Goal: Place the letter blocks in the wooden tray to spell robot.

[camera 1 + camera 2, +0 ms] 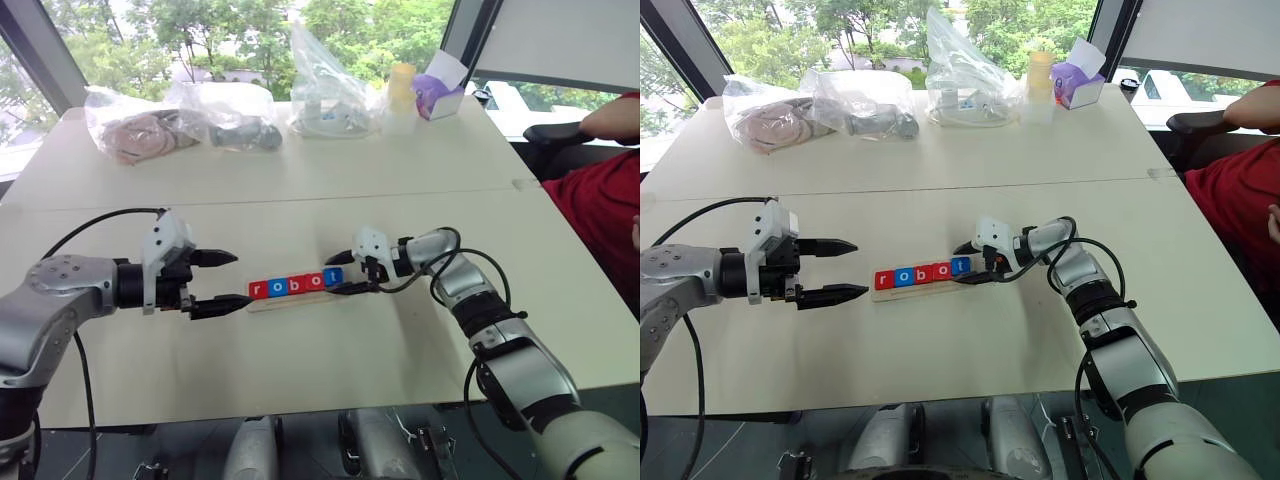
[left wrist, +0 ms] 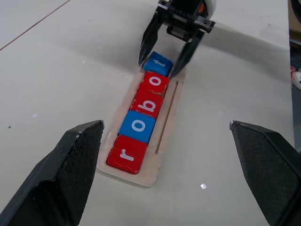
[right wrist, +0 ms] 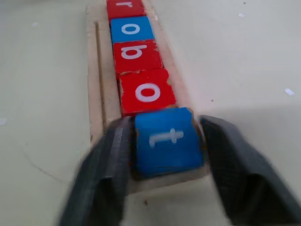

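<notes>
Hovering at left of the frame, the left gripper (image 1: 217, 282) stands spread wide and empty, just off the r end of the wooden tray (image 1: 262, 304); at centre the tray runs left to right, holding the letter blocks (image 1: 296, 284) spelling robot; the right gripper (image 1: 343, 273) straddles the blue t block (image 3: 168, 140), fingers loosened, nearer for withdrawal.

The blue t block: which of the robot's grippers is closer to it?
Right. The right gripper straddles the blue t block; the left gripper hovers past the tray's r end.
</notes>
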